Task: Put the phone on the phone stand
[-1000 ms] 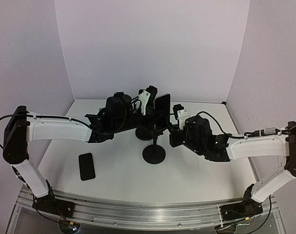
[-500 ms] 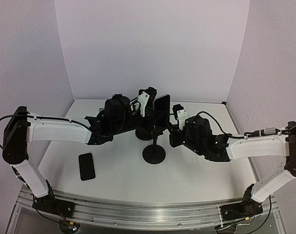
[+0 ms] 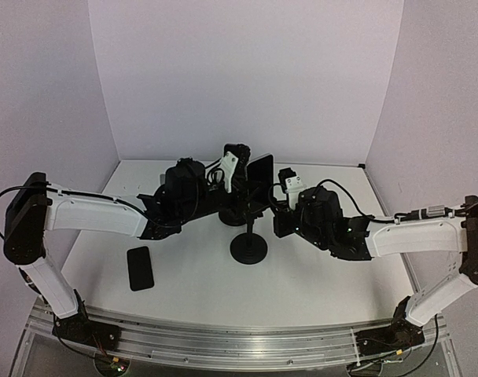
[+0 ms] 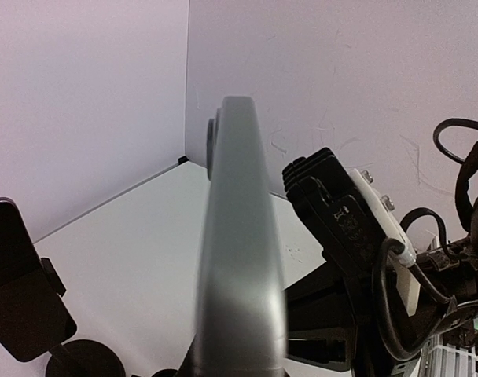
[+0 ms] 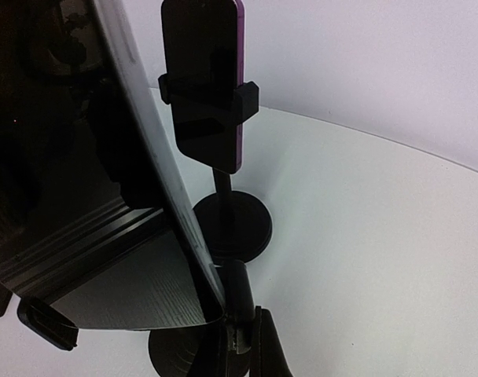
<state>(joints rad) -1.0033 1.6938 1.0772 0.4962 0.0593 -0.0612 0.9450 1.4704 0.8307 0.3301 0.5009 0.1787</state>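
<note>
Phone (image 3: 261, 168) upright and raised off the tabletop (image 3: 192, 294), pinched at its edge in the clenched jaws of the left gripper (image 3: 243, 165). It sits over the head of the nearer phone stand (image 3: 248, 248). Right wrist view shows its lower corner down by the stand's head; whether it is seated cannot be told. Right gripper (image 3: 280, 193) close in from the right, jaws clenched; what they pinch cannot be made out. Second stand (image 5: 231, 224) just behind, purple-edged phone (image 5: 207, 94) clamped upright in it. Black spare phone (image 3: 140, 268) flat on tabletop, well apart to the left.
</note>
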